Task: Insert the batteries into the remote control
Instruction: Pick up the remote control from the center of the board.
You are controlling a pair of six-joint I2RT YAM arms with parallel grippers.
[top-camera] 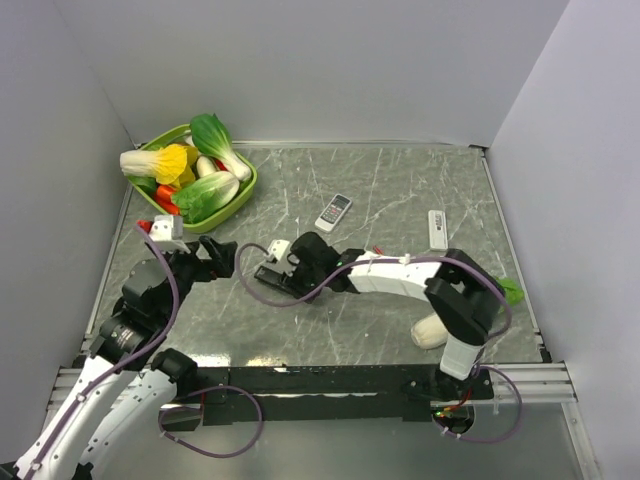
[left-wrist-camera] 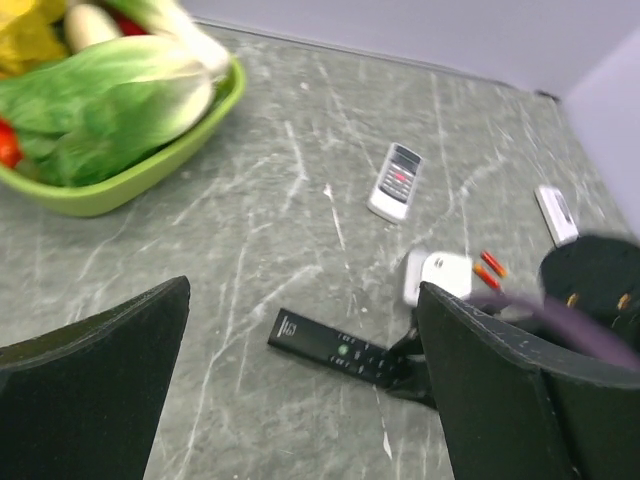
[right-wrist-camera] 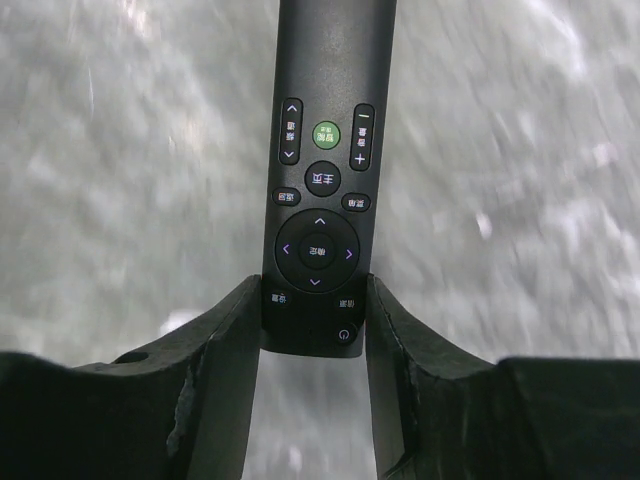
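A slim black remote control point(top-camera: 270, 284) point(left-wrist-camera: 338, 349) point(right-wrist-camera: 320, 170) is held buttons-up just above the marbled table, left of centre. My right gripper point(top-camera: 292, 272) point(right-wrist-camera: 313, 312) reaches in from the right. Its two fingers press against both long sides of the remote's power-button end, so it is shut on it. My left gripper point(top-camera: 216, 258) point(left-wrist-camera: 305, 300) hangs open above the table to the left of the remote, with nothing between its fingers. Two orange-red batteries point(left-wrist-camera: 487, 268) point(top-camera: 378, 250) lie on the table behind the right arm. The dark batteries are out of view.
A green basket point(top-camera: 248, 180) point(left-wrist-camera: 150, 175) of toy vegetables stands at the back left. A grey-white remote point(top-camera: 334, 211) point(left-wrist-camera: 396, 181) lies mid-table and a white remote point(top-camera: 437, 229) point(left-wrist-camera: 556, 212) at the right. A pale object point(top-camera: 430, 331) sits by the right arm's base.
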